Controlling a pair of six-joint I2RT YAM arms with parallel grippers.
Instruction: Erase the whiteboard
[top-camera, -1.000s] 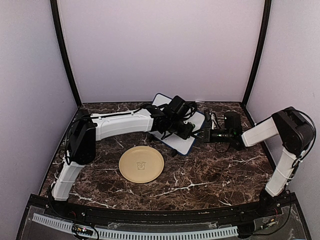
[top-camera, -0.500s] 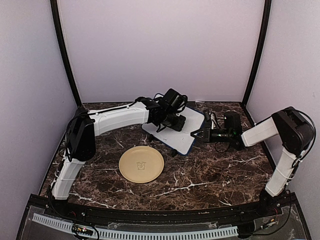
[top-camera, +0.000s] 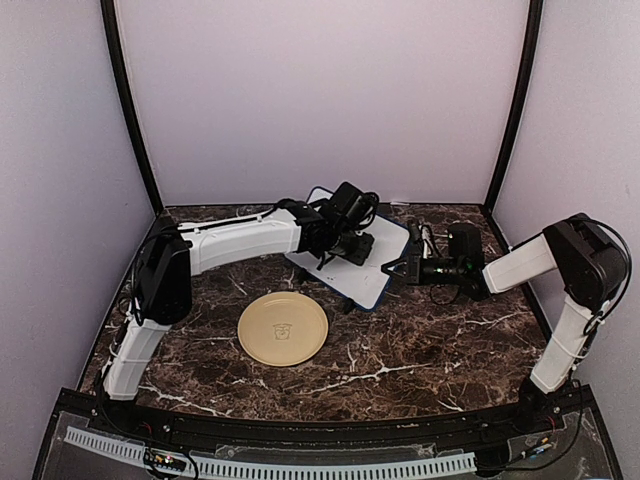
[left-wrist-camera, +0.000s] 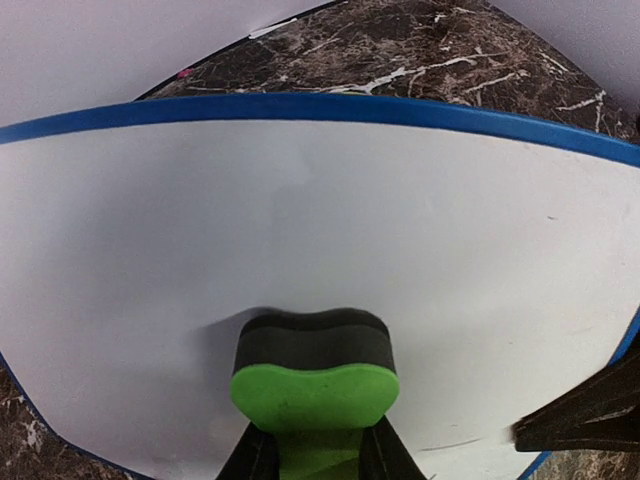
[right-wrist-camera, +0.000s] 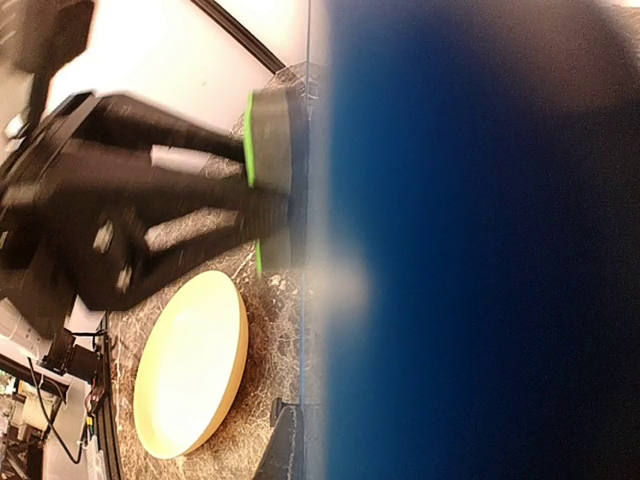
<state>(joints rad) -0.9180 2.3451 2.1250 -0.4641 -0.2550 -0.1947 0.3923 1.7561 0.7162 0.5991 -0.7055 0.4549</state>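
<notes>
Here, the whiteboard (top-camera: 372, 285) sits toward the back of the dark marble table (top-camera: 430, 350), turned at an angle so that one corner points at the rear wall. It lies beyond and a little to the right of the round tan plate (top-camera: 283, 328) and does not touch it. The left arm reaches across from the left side, and the left gripper (top-camera: 355, 247) is over the middle of the board. In the left wrist view its two dark fingers are clamped on the green eraser (left-wrist-camera: 315, 385). The eraser's black felt face lies against the white surface, roughly midway along the board's width. The white area around the eraser looks almost clean there, with only a faint thin stroke near the lower right and a tiny dash farther up on the right. The blue frame curves across the top of that view, with marble beyond it. The right gripper (top-camera: 395, 267) is at the board's right edge, its fingertips at the frame. In the right wrist view the blue frame is a close blur filling the right half. From these pictures I cannot tell whether that gripper's fingers pinch the frame or only stand around it. The plate and the eraser show to the left in the same view.
</notes>
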